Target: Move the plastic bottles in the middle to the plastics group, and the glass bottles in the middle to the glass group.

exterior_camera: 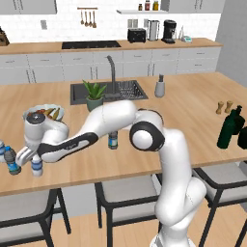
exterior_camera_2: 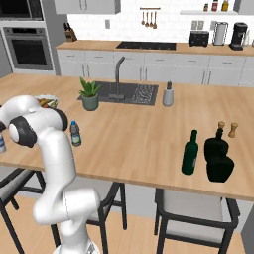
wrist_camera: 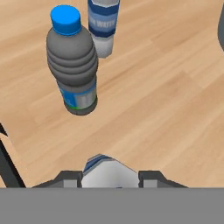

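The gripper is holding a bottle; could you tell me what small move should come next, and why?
Probably open the gripper and let go. The held bottle looks upright and low over the counter, right beside the blue-capped bottle of the plastics group, so it seems delivered.

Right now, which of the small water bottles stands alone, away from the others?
The blue-labelled bottle mid-island, in front of the potted plant. The rest cluster at the island's left end, including the white-capped bottle held in the jaws.
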Available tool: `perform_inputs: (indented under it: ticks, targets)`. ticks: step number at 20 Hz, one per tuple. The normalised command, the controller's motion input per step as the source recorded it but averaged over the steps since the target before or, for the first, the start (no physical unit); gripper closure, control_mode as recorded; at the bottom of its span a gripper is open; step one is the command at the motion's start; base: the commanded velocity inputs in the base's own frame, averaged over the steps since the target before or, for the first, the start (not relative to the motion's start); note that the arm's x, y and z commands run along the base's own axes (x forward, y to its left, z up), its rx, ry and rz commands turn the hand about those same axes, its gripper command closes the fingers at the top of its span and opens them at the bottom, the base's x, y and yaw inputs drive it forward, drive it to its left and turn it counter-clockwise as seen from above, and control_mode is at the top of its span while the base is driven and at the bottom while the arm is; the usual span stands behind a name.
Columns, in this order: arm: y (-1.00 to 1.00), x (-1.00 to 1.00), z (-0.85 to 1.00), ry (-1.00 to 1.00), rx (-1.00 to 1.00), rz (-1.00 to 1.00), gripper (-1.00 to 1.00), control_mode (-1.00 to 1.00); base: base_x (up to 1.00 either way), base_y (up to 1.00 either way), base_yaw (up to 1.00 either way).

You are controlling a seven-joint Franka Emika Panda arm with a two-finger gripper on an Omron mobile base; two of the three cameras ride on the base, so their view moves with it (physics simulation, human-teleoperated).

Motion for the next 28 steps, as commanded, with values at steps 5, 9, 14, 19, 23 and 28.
perform_inputs:
  ticks: [5, 9, 14, 19, 23, 28]
  targets:
    - [-0.03, 0.20, -0.17, 0.00, 0.00, 0.00, 1.00, -1.00, 0.00, 0.00, 0.00]
    - [-0.02, 0.07, -0.32, 0.00, 0.00, 0.00, 1.00, -1.00, 0.00, 0.00, 0.00]
    - [0.00, 0.04, -0.36, 0.00, 0.00, 0.00, 1.00, -1.00, 0.00, 0.00, 0.00]
    - [0.00, 0.04, -0.22, 0.00, 0.00, 0.00, -1.00, -1.00, 0.00, 0.00, 0.00]
    - [0.00, 0.01, -0.02, 0.00, 0.00, 0.00, -1.00, -1.00, 0.00, 0.00, 0.00]
    - [-0.03, -0.03, 0.02, 0.00, 0.04, 0.00, -1.00, -1.00, 0.00, 0.00, 0.00]
